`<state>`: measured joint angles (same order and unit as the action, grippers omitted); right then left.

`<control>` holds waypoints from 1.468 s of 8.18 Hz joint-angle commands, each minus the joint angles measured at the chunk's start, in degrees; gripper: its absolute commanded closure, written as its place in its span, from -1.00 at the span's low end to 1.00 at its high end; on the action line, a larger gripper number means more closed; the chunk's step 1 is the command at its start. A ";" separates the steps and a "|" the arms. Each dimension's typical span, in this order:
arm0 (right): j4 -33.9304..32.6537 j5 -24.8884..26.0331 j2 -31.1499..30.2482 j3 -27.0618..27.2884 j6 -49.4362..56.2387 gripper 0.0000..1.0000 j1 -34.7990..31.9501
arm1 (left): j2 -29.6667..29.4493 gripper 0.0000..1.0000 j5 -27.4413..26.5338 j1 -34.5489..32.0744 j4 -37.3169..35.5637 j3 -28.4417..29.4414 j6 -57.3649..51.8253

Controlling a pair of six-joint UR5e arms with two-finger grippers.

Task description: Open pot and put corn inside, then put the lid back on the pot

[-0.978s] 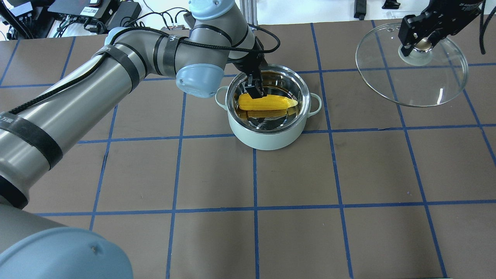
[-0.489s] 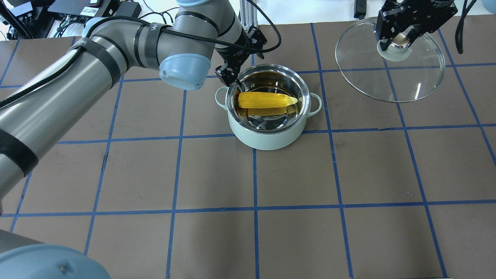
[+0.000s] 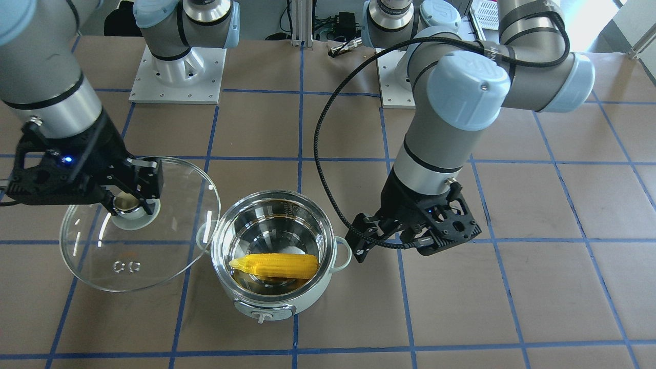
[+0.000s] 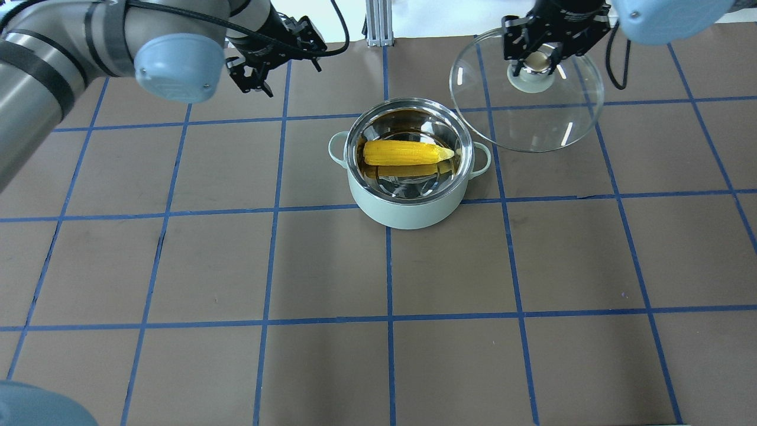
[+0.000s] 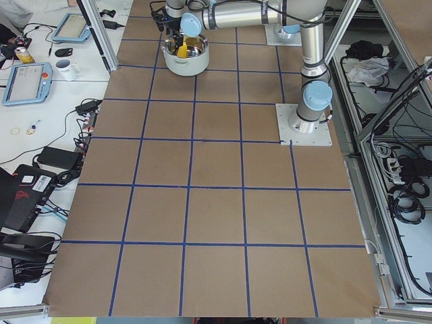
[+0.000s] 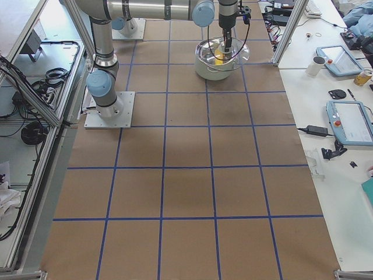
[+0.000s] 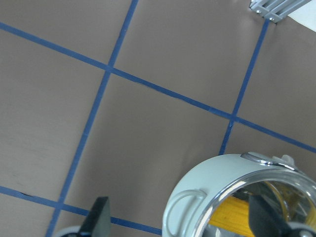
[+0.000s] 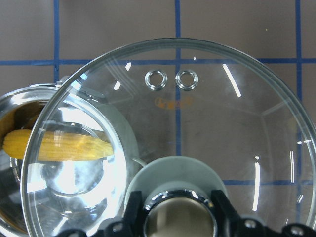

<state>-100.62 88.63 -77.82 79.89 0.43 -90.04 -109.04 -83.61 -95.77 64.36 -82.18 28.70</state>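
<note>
Corn was lying flat inside the pot, so that bit looked done. The right gripper was clamped on the knob of the lid, which hung tilted just beside the pot. The left gripper was spread wide and empty, off to the other side. My worry: with that tilt, the glass edge could clip the rim, shove the pot or seat crooked.
</note>
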 commanded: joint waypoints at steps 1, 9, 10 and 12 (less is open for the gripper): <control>-5.62 -2.13 5.30 -1.31 -14.96 0.58 -9.25 | 4.69 -1.00 -3.28 4.79 8.20 0.09 -17.03; -8.63 -5.93 11.99 -0.61 -25.04 0.61 -14.20 | 9.82 -1.00 -16.43 4.89 10.70 -1.23 -23.43; -8.63 -5.75 11.99 -0.17 -25.13 0.61 -14.20 | 9.55 -1.00 -11.54 4.98 10.17 -1.32 -22.90; -8.72 -5.49 11.73 0.79 -25.04 0.61 -14.20 | 9.11 -1.00 -9.99 4.98 10.96 -1.58 -22.99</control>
<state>-109.28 82.89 -66.00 79.90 -24.59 -104.16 -99.46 -95.81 -90.82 74.81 -83.53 5.62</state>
